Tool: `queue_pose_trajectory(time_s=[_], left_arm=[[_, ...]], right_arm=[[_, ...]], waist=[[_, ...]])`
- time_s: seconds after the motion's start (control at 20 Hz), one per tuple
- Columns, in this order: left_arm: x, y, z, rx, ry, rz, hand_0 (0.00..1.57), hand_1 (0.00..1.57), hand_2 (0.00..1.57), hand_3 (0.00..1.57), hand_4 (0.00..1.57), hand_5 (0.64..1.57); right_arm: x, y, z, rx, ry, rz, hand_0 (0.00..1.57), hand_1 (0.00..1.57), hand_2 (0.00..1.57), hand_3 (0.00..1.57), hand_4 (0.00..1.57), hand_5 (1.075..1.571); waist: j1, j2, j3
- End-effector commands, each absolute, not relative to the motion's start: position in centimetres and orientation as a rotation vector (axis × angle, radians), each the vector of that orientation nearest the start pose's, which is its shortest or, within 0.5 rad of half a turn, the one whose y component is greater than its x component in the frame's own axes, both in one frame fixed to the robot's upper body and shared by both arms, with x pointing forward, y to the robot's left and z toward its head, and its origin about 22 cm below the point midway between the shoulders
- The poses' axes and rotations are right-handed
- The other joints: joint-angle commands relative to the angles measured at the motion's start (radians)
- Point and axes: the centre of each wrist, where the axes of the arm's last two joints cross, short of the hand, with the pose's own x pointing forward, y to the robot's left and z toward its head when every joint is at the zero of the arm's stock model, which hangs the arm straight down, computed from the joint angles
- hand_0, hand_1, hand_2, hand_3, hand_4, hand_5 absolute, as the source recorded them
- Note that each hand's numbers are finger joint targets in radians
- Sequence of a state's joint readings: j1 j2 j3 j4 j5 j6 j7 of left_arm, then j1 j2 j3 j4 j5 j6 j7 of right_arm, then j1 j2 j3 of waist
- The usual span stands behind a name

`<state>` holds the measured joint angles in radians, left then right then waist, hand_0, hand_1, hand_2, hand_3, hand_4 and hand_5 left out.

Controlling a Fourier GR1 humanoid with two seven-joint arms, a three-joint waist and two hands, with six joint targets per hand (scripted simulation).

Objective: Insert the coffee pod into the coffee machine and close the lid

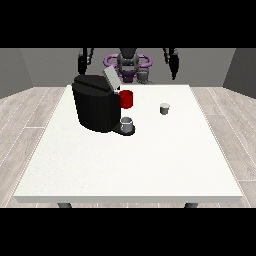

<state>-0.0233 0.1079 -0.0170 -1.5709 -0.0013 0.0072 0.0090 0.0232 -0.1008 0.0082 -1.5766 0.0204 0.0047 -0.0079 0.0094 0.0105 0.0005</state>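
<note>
Initially, coffee pod (164, 108) sat right of the coffee machine (96, 104), well apart, untouched; lid (110, 78) stood raised, ready for loading. Both my hands (173, 62) (84, 61) hung behind it; finger state indeterminable.

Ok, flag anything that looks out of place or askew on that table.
Nothing spilled or tipped. The coffee machine's lid stands open, the coffee pod sits upright apart from it, and both hands hang above the far edge.

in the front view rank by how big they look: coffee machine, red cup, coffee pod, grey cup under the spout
1. coffee machine, by far the largest
2. red cup
3. grey cup under the spout, close to the red cup in size, so this order is unsure
4. coffee pod, the smallest
</note>
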Motion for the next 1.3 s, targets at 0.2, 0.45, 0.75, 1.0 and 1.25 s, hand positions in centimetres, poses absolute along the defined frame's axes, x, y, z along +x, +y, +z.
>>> queue_pose_trajectory(time_s=[0.2, 0.45, 0.75, 1.0, 1.25], left_arm=[[24.1, 25.0, -1.7, 0.034, -1.714, -0.126, 0.0, 0.0, 0.0, 0.0, 0.21, 1.571], [27.0, 28.9, 3.0, 0.192, -1.684, -0.288, 0.0, 0.0, 0.0, 0.0, 0.0, 1.571], [28.9, 32.0, 0.9, 0.195, -1.583, -0.283, 0.0, 0.0, 0.0, 0.0, 0.0, 1.571], [31.7, 34.1, 2.7, 0.279, -1.505, -0.308, 0.0, 0.0, 0.0, 0.0, 0.0, 1.571], [32.4, 37.6, 2.4, 0.307, -1.519, -0.277, 0.0, 0.0, 0.0, 0.0, 0.0, 1.571]], right_arm=[[23.6, -25.1, -0.5, -0.047, -1.527, 0.083, 0.0, 0.0, 0.0, 0.0, 0.13, 1.571], [24.9, -25.2, 0.9, -0.144, -1.665, -0.119, 0.0, 0.0, 0.0, 0.0, 0.09, 1.571], [24.0, -22.6, 0.9, -0.07, -1.717, -0.055, 0.0, 0.0, 0.0, 0.0, 0.17, 1.571], [25.6, -20.9, 4.4, -0.029, -1.754, -0.06, 0.0, 0.0, 0.0, 0.0, 0.17, 1.571], [26.4, -21.8, 5.7, -0.005, -1.849, -0.013, 0.0, 0.0, 0.0, 0.0, 0.23, 1.571]], waist=[[-0.025, -0.013, -0.0008], [-0.068, -0.003, -0.0003], [-0.127, 0.054, -0.0009], [-0.172, 0.101, -0.0011], [-0.191, 0.2, -0.0016]])
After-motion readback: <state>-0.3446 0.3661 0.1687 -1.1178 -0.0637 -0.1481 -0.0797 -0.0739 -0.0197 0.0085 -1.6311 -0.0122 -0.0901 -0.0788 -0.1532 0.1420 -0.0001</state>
